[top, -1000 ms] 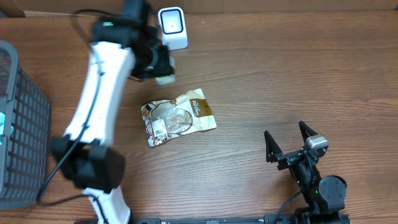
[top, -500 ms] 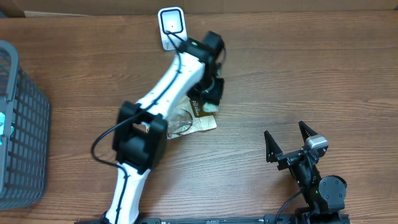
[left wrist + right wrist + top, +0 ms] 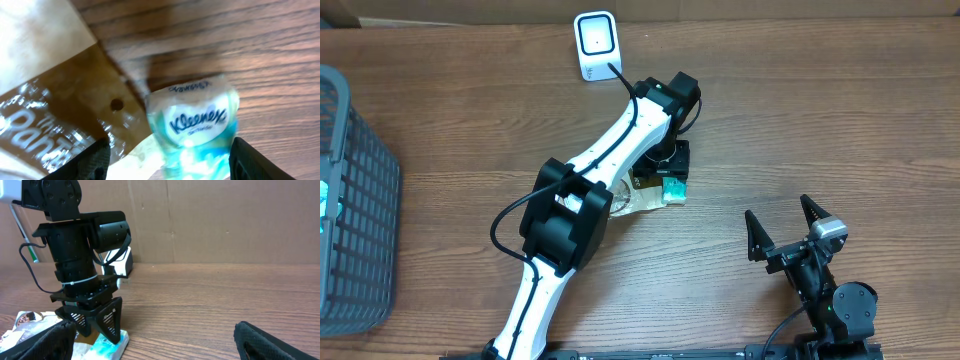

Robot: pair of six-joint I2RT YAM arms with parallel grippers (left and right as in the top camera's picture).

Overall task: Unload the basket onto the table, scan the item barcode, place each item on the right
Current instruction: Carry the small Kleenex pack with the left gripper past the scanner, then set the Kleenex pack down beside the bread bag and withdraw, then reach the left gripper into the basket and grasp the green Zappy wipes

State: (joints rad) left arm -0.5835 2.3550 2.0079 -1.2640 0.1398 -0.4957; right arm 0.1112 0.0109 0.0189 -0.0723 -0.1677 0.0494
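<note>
Tissue pack down on the table, left pincer spread wide above it

The Kleenex pack (image 3: pixel 675 190) (image 3: pixel 197 125) (image 3: pixel 107 347) lies mid-table, logo up, tucked against the right edge of the brown snack bag (image 3: pixel 625 203) (image 3: pixel 50 115), and there's the left gripper (image 3: pixel 672 183) (image 3: pixel 97 327) right over it, fingers (image 3: pixel 87 160) parted to either side of the pack and gripping nothing. Whether the tips brush the wrapper, I cannot tell. The white scanner (image 3: pixel 595 45) (image 3: pixel 122 262) stands on the far side of the table (image 3: pixel 820 100), apart from the pack, just left of it. Over at the near right, the right gripper (image 3: pixel 776 206) sits well clear of it all, jaws spread fully and empty. At the far left edge, a grey wire basket (image 3: pixel 355 200).
</note>
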